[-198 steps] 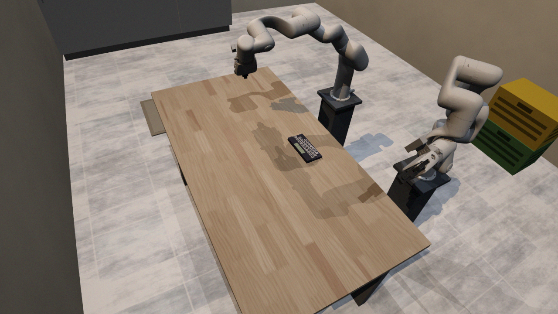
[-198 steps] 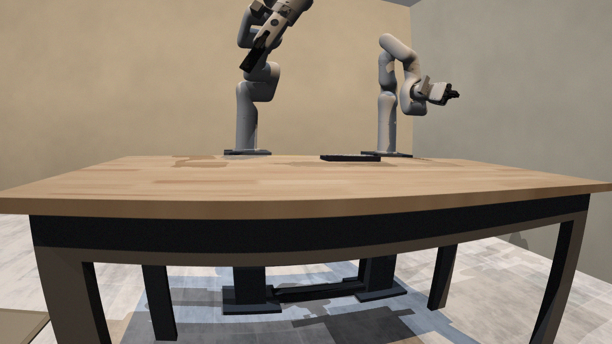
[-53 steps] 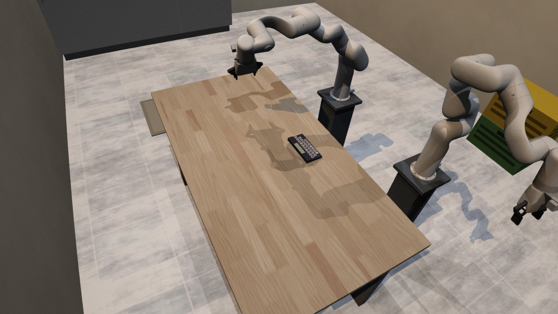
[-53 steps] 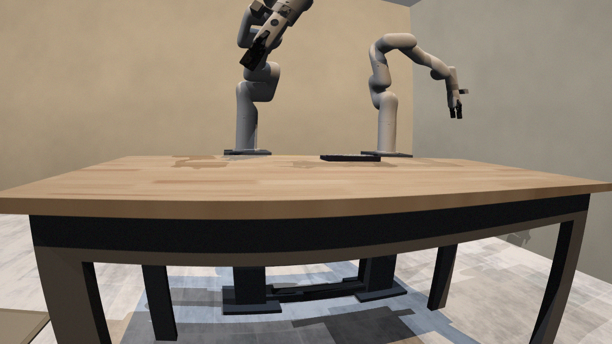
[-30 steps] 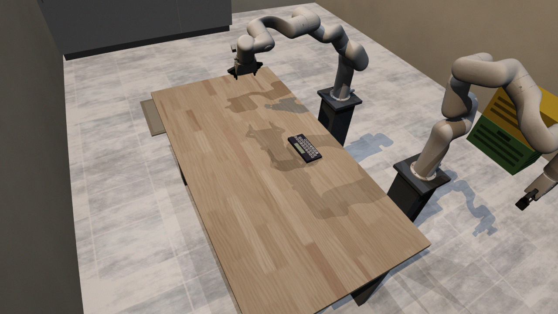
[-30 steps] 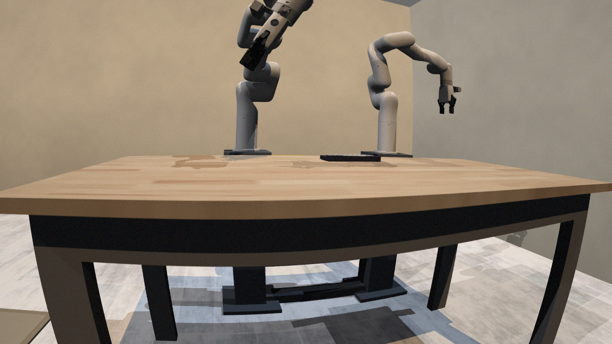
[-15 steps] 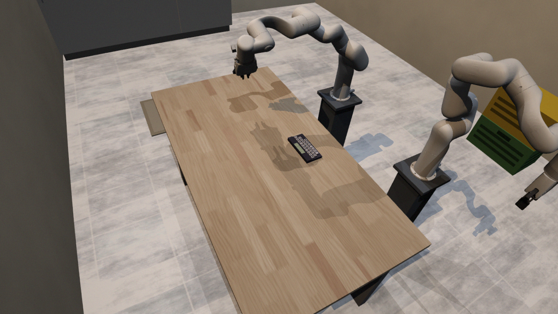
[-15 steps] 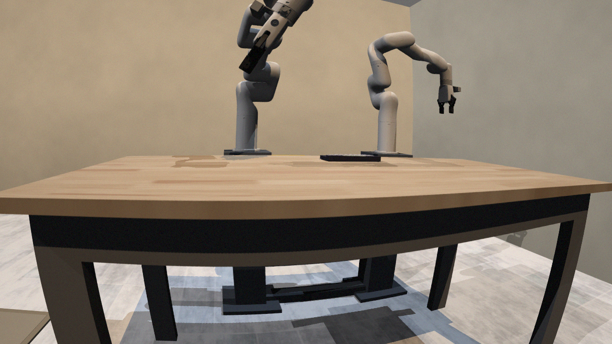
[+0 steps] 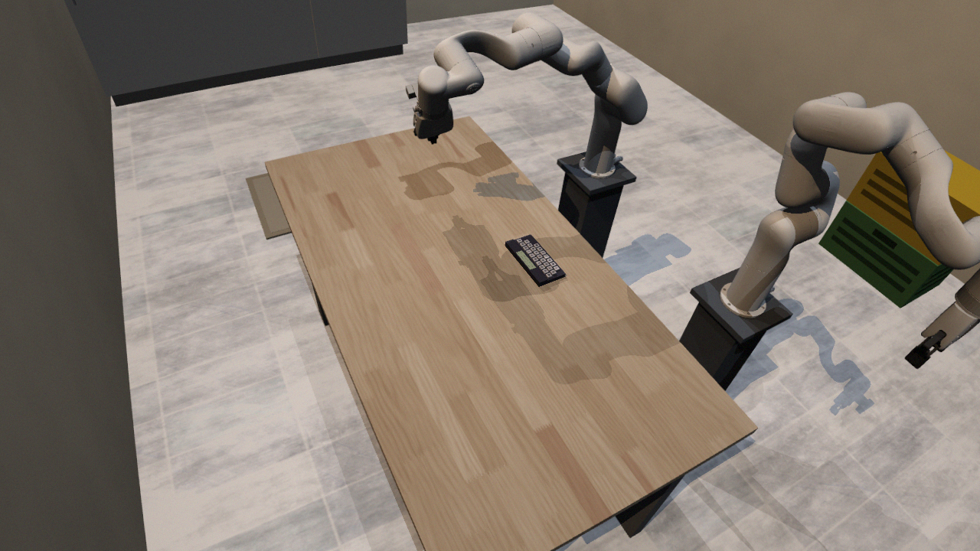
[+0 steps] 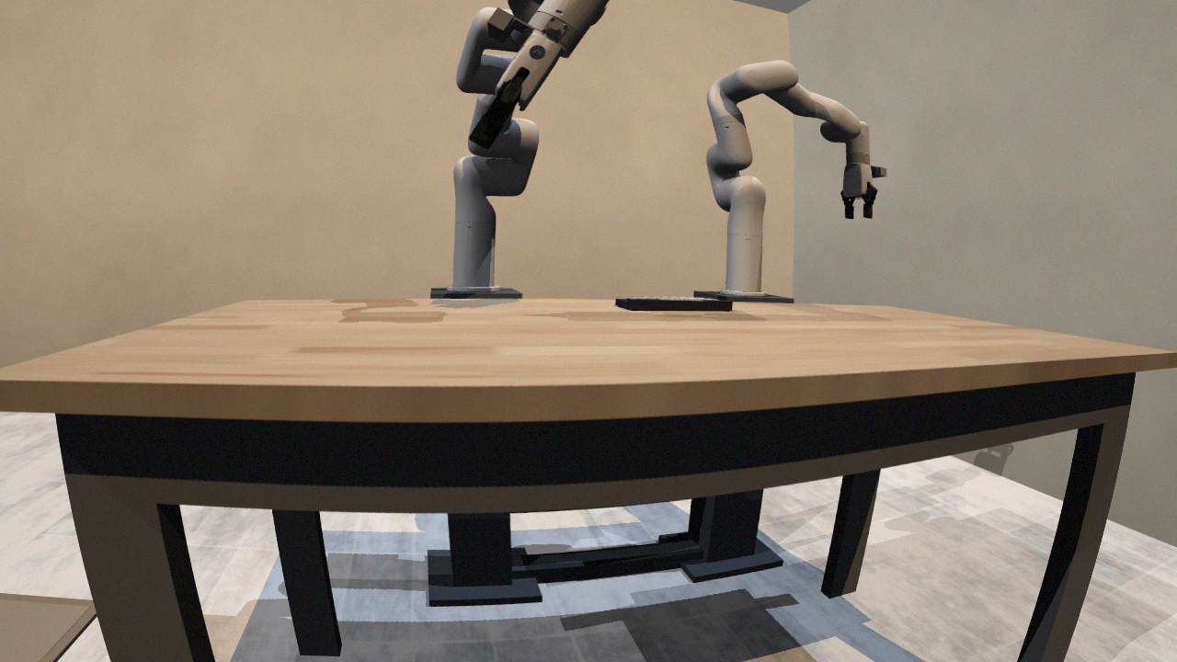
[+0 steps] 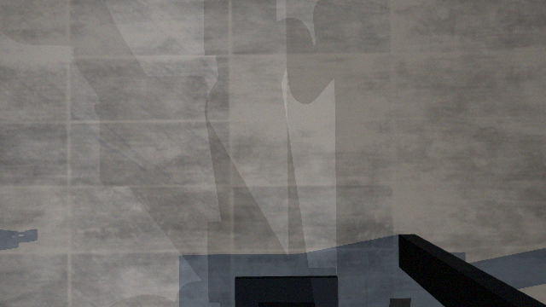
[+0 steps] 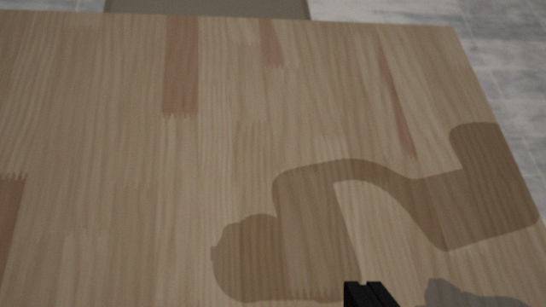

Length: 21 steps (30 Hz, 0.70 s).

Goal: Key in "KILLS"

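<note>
Top view: shows, from left, a mat (image 9: 258, 205) (image 10: 40, 630) (image 12: 205, 8) partly hidden under the surface (image 9: 411, 328) (image 10: 534, 354) (image 12: 128, 149). Next shows the right jaws (image 9: 432, 139) (image 10: 484, 142) above its far end, shut on nothing. Then places the keyboard (image 9: 531, 261) (image 10: 673, 303) flat near the edge by the arm pedestals, partly in shadow, well apart from both pairs of jaws; letters too small to read. At far right, cuts the left arm (image 9: 853, 126) (image 10: 745, 238) at the frame edge and partly hides a yellow crate (image 9: 959, 181) and a green crate (image 9: 870, 253) behind it.

Exterior view: cuts the right arm (image 9: 602, 137) (image 10: 473, 255) at the top edge. Shows the keyboard nearly edge-on, keys hard to make out. At right, shows the left jaws (image 9: 921, 354) (image 10: 858, 212) wide open, with nothing between.

Left wrist view: shows floor (image 11: 149, 149), plus a dark block (image 11: 286, 291) and a black slanted bar (image 11: 456, 273), both cut off below; cannot identify either.

Right wrist view: shows only the closed tips at the lower edge, over shadowed wood.
</note>
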Motion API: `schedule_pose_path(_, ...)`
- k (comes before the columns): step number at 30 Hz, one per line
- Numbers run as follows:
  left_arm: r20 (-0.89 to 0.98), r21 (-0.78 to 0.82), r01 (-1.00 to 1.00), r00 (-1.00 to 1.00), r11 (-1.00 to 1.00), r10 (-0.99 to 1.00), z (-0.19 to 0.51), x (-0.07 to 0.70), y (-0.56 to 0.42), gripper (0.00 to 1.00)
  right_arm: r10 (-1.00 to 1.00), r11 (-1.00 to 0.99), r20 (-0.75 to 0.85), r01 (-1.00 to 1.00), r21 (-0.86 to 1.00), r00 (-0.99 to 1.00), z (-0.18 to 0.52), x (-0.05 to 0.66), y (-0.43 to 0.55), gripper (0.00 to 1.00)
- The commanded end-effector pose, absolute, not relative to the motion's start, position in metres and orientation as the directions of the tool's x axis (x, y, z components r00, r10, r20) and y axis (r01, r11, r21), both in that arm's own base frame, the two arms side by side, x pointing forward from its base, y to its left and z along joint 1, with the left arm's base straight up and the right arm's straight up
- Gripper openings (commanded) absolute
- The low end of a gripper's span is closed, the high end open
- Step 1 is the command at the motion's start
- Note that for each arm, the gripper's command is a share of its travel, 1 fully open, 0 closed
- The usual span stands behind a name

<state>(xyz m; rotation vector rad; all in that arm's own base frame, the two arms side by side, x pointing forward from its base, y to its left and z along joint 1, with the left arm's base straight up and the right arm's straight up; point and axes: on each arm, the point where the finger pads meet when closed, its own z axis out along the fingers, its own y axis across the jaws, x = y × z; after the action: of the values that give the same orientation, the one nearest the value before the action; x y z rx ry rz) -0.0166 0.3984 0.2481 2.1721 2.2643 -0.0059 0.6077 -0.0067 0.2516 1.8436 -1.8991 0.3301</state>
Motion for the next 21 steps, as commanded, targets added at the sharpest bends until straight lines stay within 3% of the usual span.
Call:
schedule_pose_path(1,0.000,0.000,0.999,-0.042,0.042,0.999,0.250,-0.017,0.400,1.00,-0.887,0.008,0.456,-0.984,0.175,0.074,0.243,0.607,0.005,0.00)
schedule_pose_path(21,0.000,0.000,0.999,-0.042,0.042,0.999,0.250,-0.017,0.400,1.00,-0.871,-0.351,0.238,-0.884,0.308,0.429,0.183,0.584,0.082,0.00)
